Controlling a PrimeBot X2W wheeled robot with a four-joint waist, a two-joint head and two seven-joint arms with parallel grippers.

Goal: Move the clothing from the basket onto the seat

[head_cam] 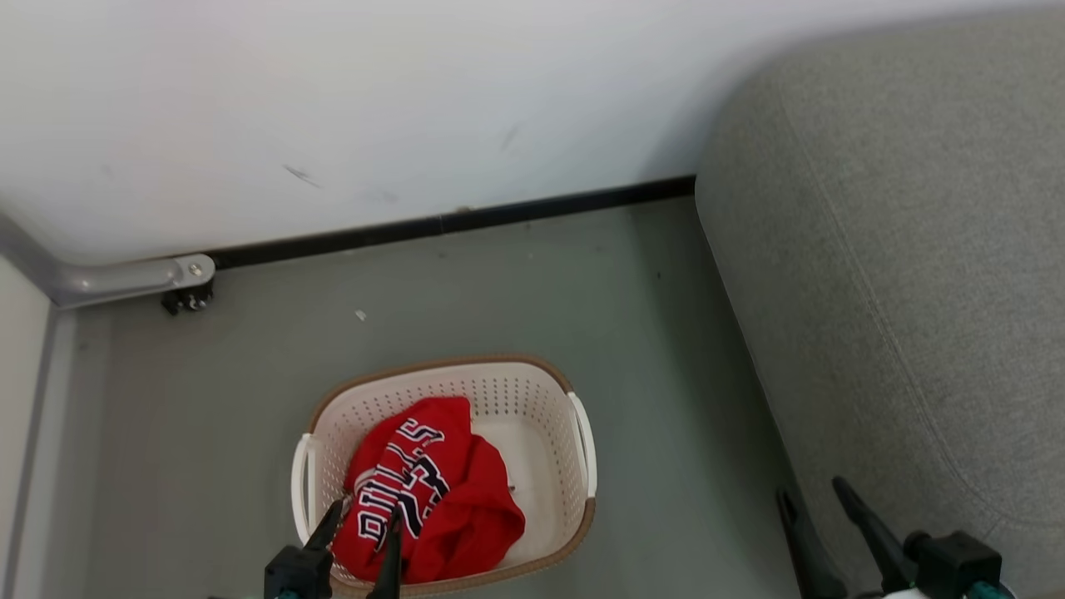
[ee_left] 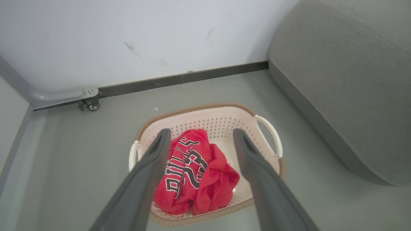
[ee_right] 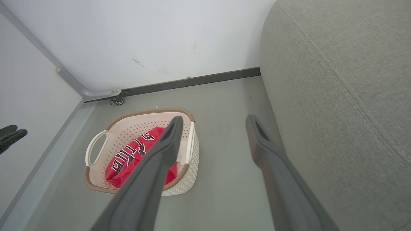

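Red is recorded for the clothing [head_cam: 474, 499], lettered in black and white. The basket [head_cam: 532, 395] is noted cream-white with dotted perforation rows and a brown rim (handles white). At its 3 o'clock the seat [head_cam: 915, 249] is logged grey, finely woven. The skirting [head_cam: 449, 223] at 12 o'clock is noted black.

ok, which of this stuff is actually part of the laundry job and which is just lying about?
Job:
- red clothing, in the basket
- basket, on the floor
- grey seat, at the right
- left pincer, open over the basket
- right pincer, open beside the seat

Lying about:
- white wall
- black skirting strip
- grey rail with small wheel
- pale scrap on the floor
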